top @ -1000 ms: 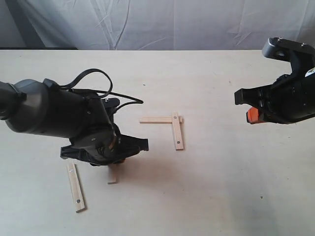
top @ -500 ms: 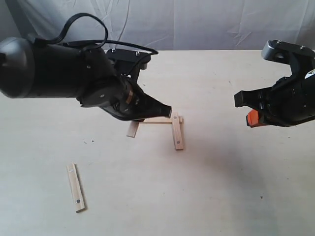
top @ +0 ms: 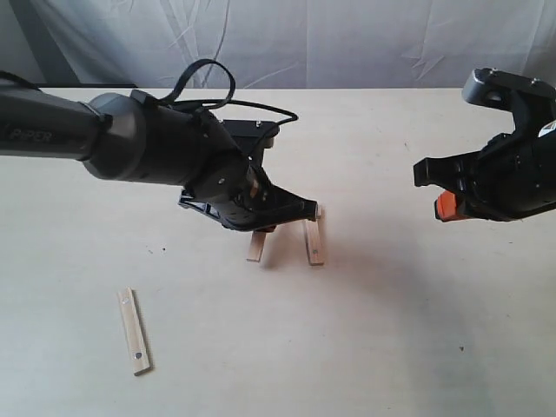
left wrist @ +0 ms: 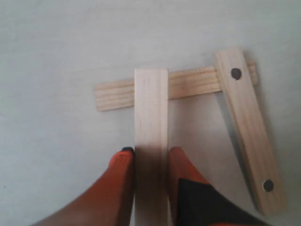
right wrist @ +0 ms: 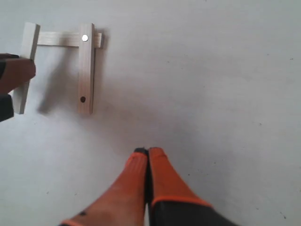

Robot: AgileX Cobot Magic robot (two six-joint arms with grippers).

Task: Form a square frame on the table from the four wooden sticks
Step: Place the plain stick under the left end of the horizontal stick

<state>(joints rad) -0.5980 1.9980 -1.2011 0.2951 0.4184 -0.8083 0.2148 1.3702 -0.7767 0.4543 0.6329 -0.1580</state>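
Note:
My left gripper (left wrist: 151,153) is shut on a plain wooden stick (left wrist: 151,110), whose far end lies over the free end of another plain stick (left wrist: 193,83). A holed stick (left wrist: 247,132) crosses that stick's other end, so the three form a U. In the exterior view the held stick (top: 255,246) runs at a slight angle to the holed stick (top: 314,240), and the left gripper (top: 261,224) hides the cross stick. A second holed stick (top: 134,331) lies alone on the table (top: 391,330) at the near left. My right gripper (right wrist: 148,151) is shut and empty, hovering at the right (top: 445,206).
A white cloth backdrop (top: 347,39) hangs behind the table's far edge. The left arm's black body and cable (top: 148,156) reach over the table's left middle. Bare table surface (right wrist: 211,94) lies between the right gripper and the sticks.
The left gripper carried the plain stick from the near left of the table up to the two joined sticks and lowered it beside the holed one. The right arm stayed still.

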